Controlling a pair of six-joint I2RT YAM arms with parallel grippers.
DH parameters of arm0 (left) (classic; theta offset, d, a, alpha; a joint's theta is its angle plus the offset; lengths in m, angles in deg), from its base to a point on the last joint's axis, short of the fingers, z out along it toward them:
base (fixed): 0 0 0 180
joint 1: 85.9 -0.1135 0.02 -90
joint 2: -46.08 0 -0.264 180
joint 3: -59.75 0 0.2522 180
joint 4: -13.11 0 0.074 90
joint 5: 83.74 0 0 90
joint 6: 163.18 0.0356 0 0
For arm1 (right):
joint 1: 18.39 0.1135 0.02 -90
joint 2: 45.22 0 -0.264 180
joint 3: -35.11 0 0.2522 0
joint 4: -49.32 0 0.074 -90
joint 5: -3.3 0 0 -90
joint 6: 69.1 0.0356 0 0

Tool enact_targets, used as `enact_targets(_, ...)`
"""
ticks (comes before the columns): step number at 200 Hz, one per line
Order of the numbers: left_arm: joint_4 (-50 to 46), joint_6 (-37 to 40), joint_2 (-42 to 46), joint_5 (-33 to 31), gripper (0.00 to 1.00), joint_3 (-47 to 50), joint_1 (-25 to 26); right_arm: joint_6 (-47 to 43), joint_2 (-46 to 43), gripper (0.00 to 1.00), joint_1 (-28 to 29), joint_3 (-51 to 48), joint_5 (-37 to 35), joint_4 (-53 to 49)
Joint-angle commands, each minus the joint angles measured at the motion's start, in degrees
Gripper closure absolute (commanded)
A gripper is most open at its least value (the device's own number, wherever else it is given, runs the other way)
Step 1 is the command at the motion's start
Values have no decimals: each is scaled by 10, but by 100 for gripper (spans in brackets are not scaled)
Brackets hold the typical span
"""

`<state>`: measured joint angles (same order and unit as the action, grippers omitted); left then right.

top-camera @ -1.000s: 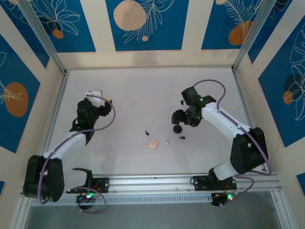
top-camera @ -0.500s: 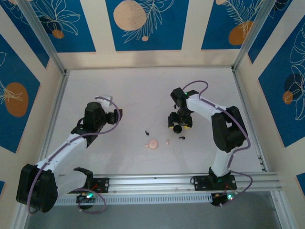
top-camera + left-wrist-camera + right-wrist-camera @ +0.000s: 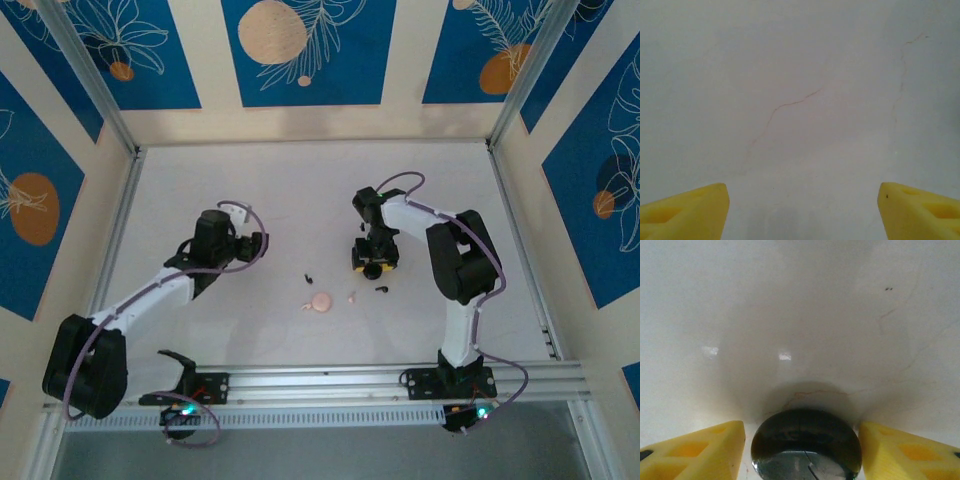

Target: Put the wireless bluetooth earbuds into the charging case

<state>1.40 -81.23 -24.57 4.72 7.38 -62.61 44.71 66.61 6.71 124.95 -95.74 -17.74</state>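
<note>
Now R hand (image 3: 375,262) astride black case (image 3: 805,445); L hand (image 3: 802,200) wide over table (image 3: 800,100)

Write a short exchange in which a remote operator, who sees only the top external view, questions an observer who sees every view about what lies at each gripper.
Operator: What is under the right gripper?
Observer: A glossy round black charging case, closely flanked by the yellow fingers. I cannot tell whether they touch it.
Operator: And the left gripper?
Observer: Its jaws stand wide apart over bare table, with nothing between them.
</note>
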Motion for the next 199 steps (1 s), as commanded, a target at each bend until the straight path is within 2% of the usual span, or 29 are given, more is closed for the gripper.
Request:
enact_targets(1, -13, 6, -7, -4, 23, -24, 17, 2, -1, 41, 0, -5, -2, -18)
enact_targets(51, -11, 17, -35, 23, 23, -38, 29, 21, -33, 56, 5, -54, -1, 19)
enact_targets(89, 41, 15, -49, 70, 29, -23, 44, 29, -92, 57, 7, -72, 3, 57)
enact_targets(126, 159, 42, -64, 145, 30, 10, 65, 53, -181, 58, 7, -110, 45, 151)
enact_targets(158, 253, 61, -90, 233, 34, 19, 76, 88, -251, 58, 7, -157, 98, 252)
enact_targets(176, 340, 65, -104, 280, 39, 39, 84, 107, -279, 58, 7, -181, 138, 316)
enact_targets(199, 471, 66, -120, 305, 41, 76, 102, 131, -303, 60, 8, -200, 176, 384)
